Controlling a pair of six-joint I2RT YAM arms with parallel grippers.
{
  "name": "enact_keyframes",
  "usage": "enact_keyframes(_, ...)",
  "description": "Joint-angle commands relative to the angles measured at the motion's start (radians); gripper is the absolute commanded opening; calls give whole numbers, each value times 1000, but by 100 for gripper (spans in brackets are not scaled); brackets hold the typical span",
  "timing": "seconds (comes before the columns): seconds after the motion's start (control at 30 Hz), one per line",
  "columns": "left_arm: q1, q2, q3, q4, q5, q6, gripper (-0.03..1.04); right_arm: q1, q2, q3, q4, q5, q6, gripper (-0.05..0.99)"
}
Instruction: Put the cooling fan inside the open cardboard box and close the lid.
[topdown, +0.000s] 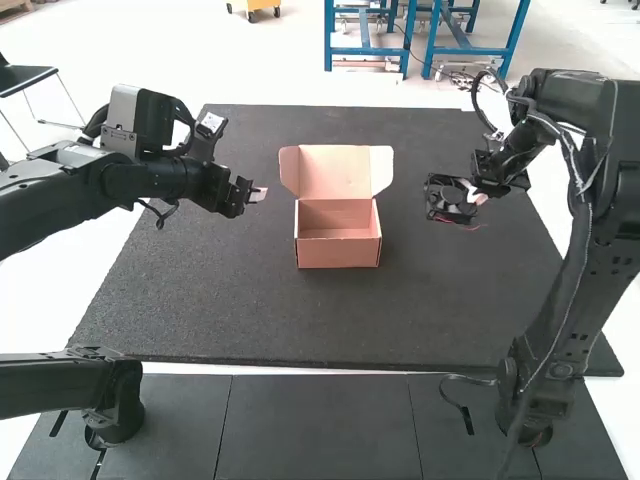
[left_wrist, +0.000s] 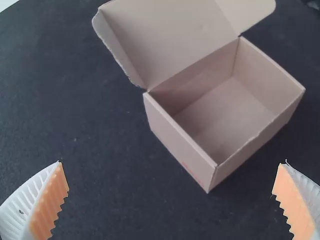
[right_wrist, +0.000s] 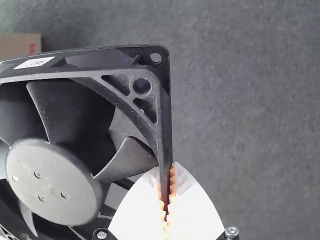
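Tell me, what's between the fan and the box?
Just bare black mat. In the high view, the fan, held by the right end effector, is apart from the open box, with nothing in the gap.

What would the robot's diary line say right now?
right pincer: shut on fan | left pincer: open, beside box | box: empty, lid up

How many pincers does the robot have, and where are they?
2. The left pincer hangs open to the left of the cardboard box. The right pincer is to the box's right, shut on the edge of the cooling fan.
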Motion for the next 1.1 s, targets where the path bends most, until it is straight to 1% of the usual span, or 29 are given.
enact_keyframes(0.0,1,-13,-14,13,-14,-19,97,29,-104,-56,-1,-64,36,-2)
enact_keyframes(0.1,1,-13,-23,18,-22,-25,97,54,-182,-116,-1,-78,61,-2)
enact_keyframes(0.4,-5,-13,-35,13,-24,-22,97,158,-352,-263,-27,-78,107,-2)
enact_keyframes(0.57,-7,-12,-35,19,-24,-22,97,267,-398,-290,-26,-76,177,-2)
enact_keyframes(0.67,-5,-13,-38,23,-22,-24,97,353,-398,-292,-18,-72,243,-2)
enact_keyframes(0.73,-5,-13,-40,24,-22,-25,97,414,-398,-294,22,-66,308,-2)
enact_keyframes(0.87,-5,-16,-43,27,-24,-25,97,525,-389,-321,106,-32,429,-2)
enact_keyframes(0.93,-5,-18,-46,32,-24,-27,97,571,-388,-343,152,-27,496,-2)
enact_keyframes(1.03,1,-19,-46,30,-24,-27,97,612,-378,-363,204,19,536,-2)
enact_keyframes(1.07,1,-19,-46,30,-24,-27,97,618,-372,-369,212,19,553,-2)
